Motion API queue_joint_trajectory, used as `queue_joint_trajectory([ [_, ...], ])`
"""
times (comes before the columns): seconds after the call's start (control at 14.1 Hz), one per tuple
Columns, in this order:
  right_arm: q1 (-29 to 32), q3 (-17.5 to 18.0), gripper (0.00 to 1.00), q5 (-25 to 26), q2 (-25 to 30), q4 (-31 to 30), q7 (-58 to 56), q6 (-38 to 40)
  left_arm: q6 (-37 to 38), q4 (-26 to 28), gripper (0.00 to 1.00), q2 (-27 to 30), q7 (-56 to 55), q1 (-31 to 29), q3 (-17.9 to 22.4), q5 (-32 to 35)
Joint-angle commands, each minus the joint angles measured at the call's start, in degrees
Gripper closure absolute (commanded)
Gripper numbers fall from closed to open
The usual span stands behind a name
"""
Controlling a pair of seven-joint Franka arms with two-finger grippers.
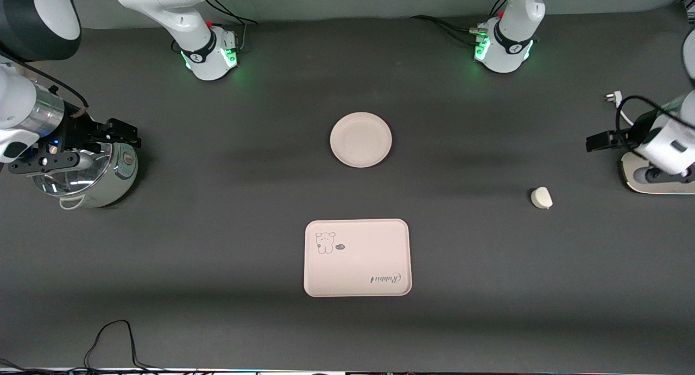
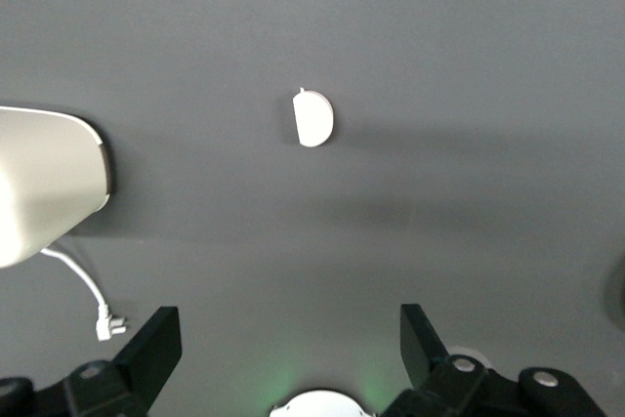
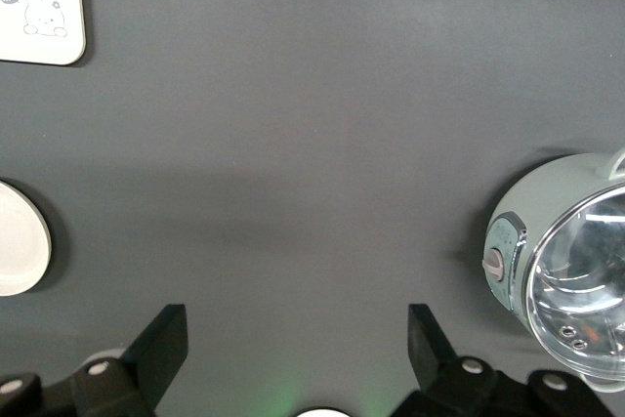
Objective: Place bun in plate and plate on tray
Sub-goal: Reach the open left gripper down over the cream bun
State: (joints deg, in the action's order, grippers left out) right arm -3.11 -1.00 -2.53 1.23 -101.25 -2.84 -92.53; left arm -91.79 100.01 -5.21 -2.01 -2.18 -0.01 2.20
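Observation:
The round cream plate (image 1: 360,139) lies at mid-table and is empty. The pink-cream tray (image 1: 357,258), with a rabbit drawing and "Rabbit" script, lies nearer to the front camera than the plate and is also empty. The small white bun (image 1: 541,197) lies on the table toward the left arm's end. It also shows in the left wrist view (image 2: 313,117). My left gripper (image 1: 595,142) is open and empty, up beside the toaster; it also shows in its wrist view (image 2: 290,344). My right gripper (image 1: 126,133) is open and empty over the cooker; it also shows in its wrist view (image 3: 296,344).
A white toaster (image 1: 654,178) with its cord and plug (image 1: 612,97) stands at the left arm's end of the table. A pale green cooker with a glass lid (image 1: 92,174) stands at the right arm's end. A black cable (image 1: 111,337) lies near the front edge.

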Motion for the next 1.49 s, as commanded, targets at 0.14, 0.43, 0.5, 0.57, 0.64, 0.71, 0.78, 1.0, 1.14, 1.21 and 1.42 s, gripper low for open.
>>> queue_joint_trajectory([
  [0.14,-1.0,1.0,0.00,0.8,0.2,-0.7,1.4,-3.4,-16.2,14.9,0.00,0.0,1.2,-1.2,0.3,-0.8],
  [0.43,-1.1,2.2,0.00,0.9,-1.1,-0.6,1.5,-5.0,-30.5,23.9,0.00,-3.4,1.3,-1.5,0.3,-1.4],
  [0.5,-1.0,2.5,0.00,0.8,-1.4,-0.7,1.5,-5.7,-31.9,23.9,0.00,-5.4,1.3,-1.6,0.3,-1.5],
  [0.57,-1.1,2.6,0.00,0.8,-1.8,-0.7,1.6,-6.0,-33.5,23.8,0.00,-7.4,1.3,-1.6,0.3,-1.6],
  [0.64,-1.1,2.9,0.00,0.8,-2.0,-0.6,1.6,-6.1,-35.4,23.8,0.00,-9.4,1.3,-1.6,0.3,-1.6],
  [0.71,-1.0,3.5,0.00,0.8,-2.3,-0.6,1.7,-6.1,-37.1,23.7,0.00,-11.3,1.3,-2.2,0.3,-1.6],
  [0.78,-1.0,3.8,0.00,0.8,-2.5,-0.6,2.7,-6.3,-38.5,23.6,0.00,-12.8,1.5,-2.9,0.2,-1.6],
  [1.0,-1.4,6.4,0.00,0.8,-4.2,-0.6,6.8,-7.8,-41.7,21.6,0.01,-16.5,2.4,-3.7,0.2,-1.6],
  [1.14,-1.5,7.3,0.00,0.6,-5.6,-0.6,9.1,-8.9,-46.2,21.4,0.01,-19.6,2.4,-3.8,0.1,-1.9],
  [1.21,-1.5,8.0,0.00,0.4,-6.4,-0.6,9.5,-9.5,-47.1,21.0,0.01,-20.5,2.3,-3.7,-0.1,-3.1],
  [1.42,-1.5,9.4,0.00,0.0,-7.7,-0.7,11.1,-11.0,-45.4,19.7,0.01,-20.8,2.4,-2.8,-0.3,-6.5],
])
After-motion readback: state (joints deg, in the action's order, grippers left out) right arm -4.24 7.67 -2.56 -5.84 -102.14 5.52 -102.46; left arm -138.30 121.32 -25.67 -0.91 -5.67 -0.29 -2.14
